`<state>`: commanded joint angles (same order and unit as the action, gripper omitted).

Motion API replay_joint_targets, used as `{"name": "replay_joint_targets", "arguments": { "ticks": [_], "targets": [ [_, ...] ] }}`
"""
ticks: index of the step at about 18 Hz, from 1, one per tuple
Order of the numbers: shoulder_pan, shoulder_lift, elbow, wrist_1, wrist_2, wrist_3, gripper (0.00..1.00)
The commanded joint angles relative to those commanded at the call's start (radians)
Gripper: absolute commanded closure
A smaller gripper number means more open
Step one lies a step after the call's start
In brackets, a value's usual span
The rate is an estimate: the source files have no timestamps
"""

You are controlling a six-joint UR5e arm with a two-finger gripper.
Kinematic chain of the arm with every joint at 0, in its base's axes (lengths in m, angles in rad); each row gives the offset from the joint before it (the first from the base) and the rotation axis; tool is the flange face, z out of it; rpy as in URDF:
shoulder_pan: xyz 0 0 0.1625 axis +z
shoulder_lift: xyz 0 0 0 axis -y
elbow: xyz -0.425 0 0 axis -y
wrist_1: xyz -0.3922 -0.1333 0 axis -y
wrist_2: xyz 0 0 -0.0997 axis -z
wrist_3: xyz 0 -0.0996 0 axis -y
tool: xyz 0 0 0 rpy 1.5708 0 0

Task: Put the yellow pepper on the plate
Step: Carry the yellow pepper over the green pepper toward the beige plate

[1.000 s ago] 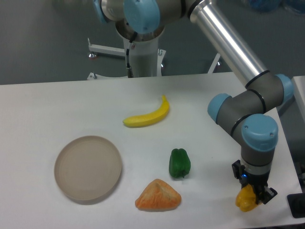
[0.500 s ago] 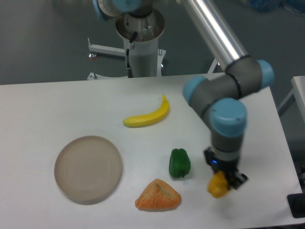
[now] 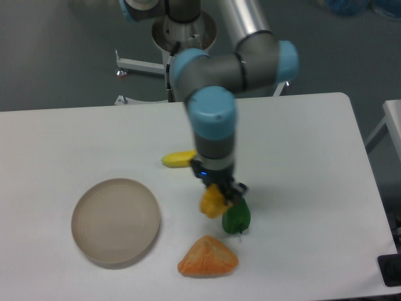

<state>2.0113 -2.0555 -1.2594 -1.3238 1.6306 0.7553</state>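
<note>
Camera, pincer (image 3: 218, 195) gripping yellow pepper (image 3: 212, 202), airborne

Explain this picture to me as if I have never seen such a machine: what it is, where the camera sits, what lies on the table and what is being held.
The grey and blue jointed thing is a robot arm. One fixed camera looks down at the white table from the front, so there is only this view. At the arm's tip is its hand, a two-finger clamp, shut on the yellow pepper, a small toy held above the table. On the table lie a round beige plate at the left, bare; a green pepper just right of the held one and partly behind it; an orange bread-like wedge near the front edge; and a yellow banana, mostly hidden behind the arm. The plate is apart from the pepper, off to its left.
</note>
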Motion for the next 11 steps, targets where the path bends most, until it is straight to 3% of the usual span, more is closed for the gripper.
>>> {"name": "replay_joint_targets", "arguments": {
  "ticks": [4,11],
  "targets": [
    [-0.097,-0.032,0.003,0.011,0.002,-0.138,0.48],
    [-0.200,-0.092,0.014,0.011,0.051,-0.177,0.48]
  ]
}}
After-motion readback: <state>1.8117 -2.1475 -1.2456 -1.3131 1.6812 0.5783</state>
